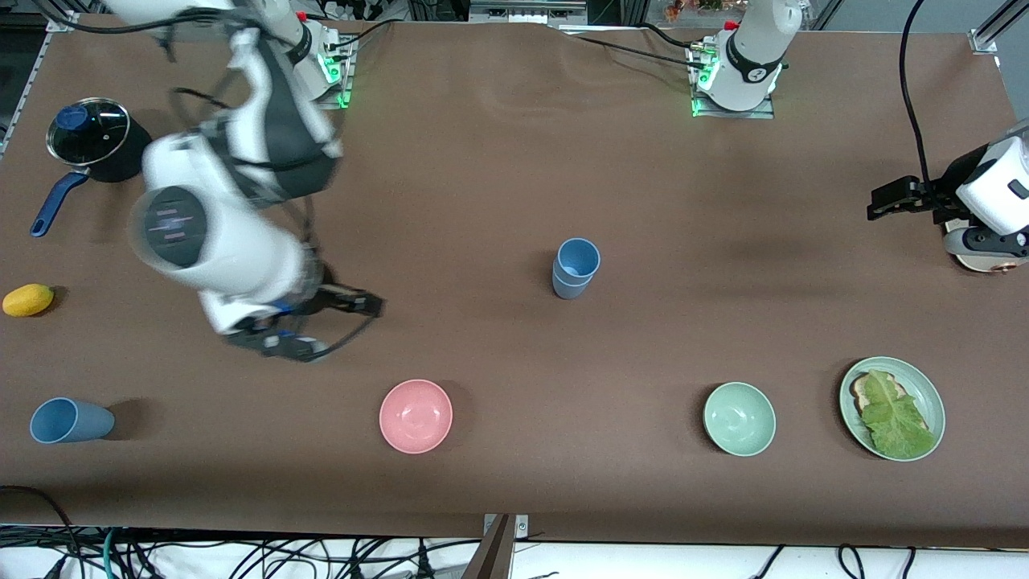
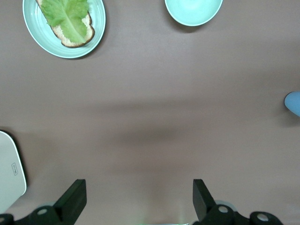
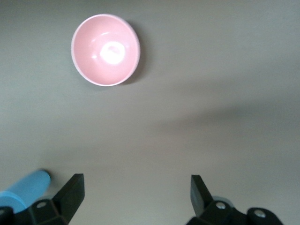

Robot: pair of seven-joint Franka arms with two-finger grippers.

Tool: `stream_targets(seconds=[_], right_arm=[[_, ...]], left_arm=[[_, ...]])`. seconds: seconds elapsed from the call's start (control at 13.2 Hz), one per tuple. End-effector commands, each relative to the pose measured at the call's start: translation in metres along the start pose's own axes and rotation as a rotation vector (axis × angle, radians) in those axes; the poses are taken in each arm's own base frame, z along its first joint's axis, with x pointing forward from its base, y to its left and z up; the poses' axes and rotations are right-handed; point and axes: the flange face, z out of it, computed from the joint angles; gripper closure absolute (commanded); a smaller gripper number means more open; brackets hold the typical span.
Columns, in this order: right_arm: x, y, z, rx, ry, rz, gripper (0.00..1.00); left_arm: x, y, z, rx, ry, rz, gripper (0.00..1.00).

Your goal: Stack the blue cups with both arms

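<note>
Two blue cups (image 1: 575, 268) stand nested upright at the middle of the table, a bright sky-blue one inside a duller grey-blue one. A third blue cup (image 1: 71, 420) lies on its side near the front edge at the right arm's end; the stack shows in the right wrist view (image 3: 26, 190). My right gripper (image 1: 334, 326) is open and empty over bare table between that cup and the stack; its jaws stand wide apart in its wrist view (image 3: 136, 192). My left gripper (image 1: 884, 199) is open and empty at the left arm's end, with its jaws wide apart (image 2: 139, 197). The stack's edge shows in the left wrist view (image 2: 293, 103).
A pink bowl (image 1: 416, 416), a mint-green bowl (image 1: 739, 419) and a green plate (image 1: 924, 382) with toast and lettuce sit along the front. A lidded black pot (image 1: 92, 141) and a yellow fruit (image 1: 28, 299) sit at the right arm's end. A round object (image 1: 985, 261) lies under the left arm.
</note>
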Motion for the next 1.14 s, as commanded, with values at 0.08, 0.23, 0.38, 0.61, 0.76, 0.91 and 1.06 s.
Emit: stream_targets(seconds=[0.08,0.23,0.38,0.61,0.76,0.91,1.06], right_arm=[[-0.018,0.077,-0.048,0.019,-0.019,-0.015,0.0],[-0.044,0.107,-0.066,-0.055,0.012,-0.042,0.0],[-0.074,0.127,-0.077,-0.077,0.012,-0.037,0.0],[-0.081,0.15,-0.091,-0.07,0.029,-0.044,0.0],[-0.076,0.154,-0.09,-0.063,0.026,-0.05,0.0],[-0.066,0.15,-0.102,-0.069,0.043,-0.053,0.0],[-0.065,0.149,-0.103,-0.087,0.035,-0.058,0.0]], left_arm=[[0.001,0.004,-0.009,-0.001,0.026,0.039,0.0],[0.003,0.003,-0.011,-0.004,0.045,0.038,0.0],[0.004,0.002,-0.01,-0.008,0.047,0.035,0.0],[0.005,0.001,-0.01,-0.006,0.052,0.033,0.0],[0.006,-0.001,-0.012,-0.007,0.066,0.03,0.0],[0.006,-0.002,-0.009,-0.007,0.061,0.029,0.0],[0.007,-0.004,-0.008,-0.007,0.058,0.026,0.0]])
